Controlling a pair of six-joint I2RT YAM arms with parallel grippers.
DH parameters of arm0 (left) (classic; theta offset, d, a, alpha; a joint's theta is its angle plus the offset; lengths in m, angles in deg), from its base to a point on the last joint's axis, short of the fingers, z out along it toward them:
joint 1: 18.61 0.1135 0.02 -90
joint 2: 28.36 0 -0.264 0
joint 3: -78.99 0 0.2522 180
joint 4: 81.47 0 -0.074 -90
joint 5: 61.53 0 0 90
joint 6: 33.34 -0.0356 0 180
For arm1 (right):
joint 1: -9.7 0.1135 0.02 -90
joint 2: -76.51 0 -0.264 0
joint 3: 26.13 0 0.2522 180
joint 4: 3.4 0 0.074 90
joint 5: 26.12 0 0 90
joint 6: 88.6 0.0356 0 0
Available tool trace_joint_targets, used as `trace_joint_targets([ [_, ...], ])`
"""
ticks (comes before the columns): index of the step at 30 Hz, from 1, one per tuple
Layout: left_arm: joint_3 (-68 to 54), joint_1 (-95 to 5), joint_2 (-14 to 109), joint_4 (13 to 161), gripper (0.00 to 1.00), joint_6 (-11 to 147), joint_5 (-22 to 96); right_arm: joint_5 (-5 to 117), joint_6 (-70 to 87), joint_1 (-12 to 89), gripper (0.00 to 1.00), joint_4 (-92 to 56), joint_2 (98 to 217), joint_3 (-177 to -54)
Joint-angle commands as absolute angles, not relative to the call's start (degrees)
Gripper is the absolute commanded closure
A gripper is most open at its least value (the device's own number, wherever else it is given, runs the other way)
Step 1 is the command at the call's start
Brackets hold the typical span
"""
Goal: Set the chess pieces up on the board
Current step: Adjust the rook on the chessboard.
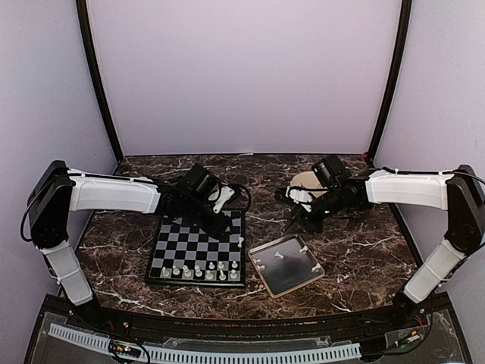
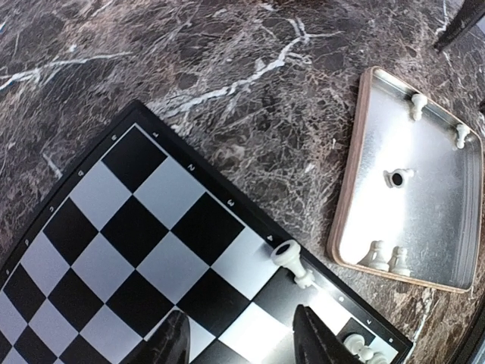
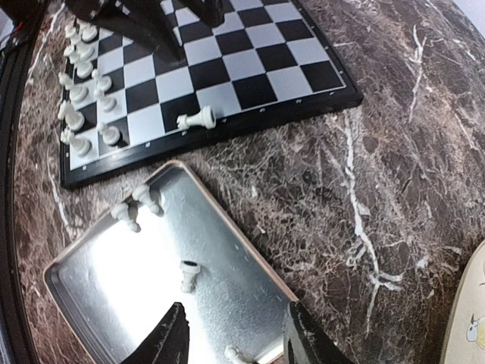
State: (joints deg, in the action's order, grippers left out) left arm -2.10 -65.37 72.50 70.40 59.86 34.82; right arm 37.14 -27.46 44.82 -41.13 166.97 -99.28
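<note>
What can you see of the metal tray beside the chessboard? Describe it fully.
The tray is square, shallow, shiny metal with a pale raised rim. It lies flat on the marble table, angled, close to the board's right edge. Five white chess pieces sit inside, one toppled near the middle.

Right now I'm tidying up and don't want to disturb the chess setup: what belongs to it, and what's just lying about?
Job: the board; chess pieces standing on its near rows; one toppled piece at its edge; loose pieces in the metal tray.
Lying about: round plate; the tray itself, merely a holder.
</note>
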Motion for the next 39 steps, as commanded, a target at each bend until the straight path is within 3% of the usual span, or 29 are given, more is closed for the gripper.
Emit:
trace_joint_targets([
  [1,0.7,-65.1,69.1,71.1,0.51,67.3,31.2,39.4,-35.2,45.0,0.57,-42.1,166.8,-99.1],
  [23,19.2,-61.6,44.7,73.7,0.52,78.2,25.9,46.5,-57.8,57.5,0.58,-53.1,197.9,-133.3],
  [39,22.8,-60.5,43.2,76.2,0.53,77.1,27.0,46.2,-58.8,60.5,0.57,-57.9,202.8,-137.9],
])
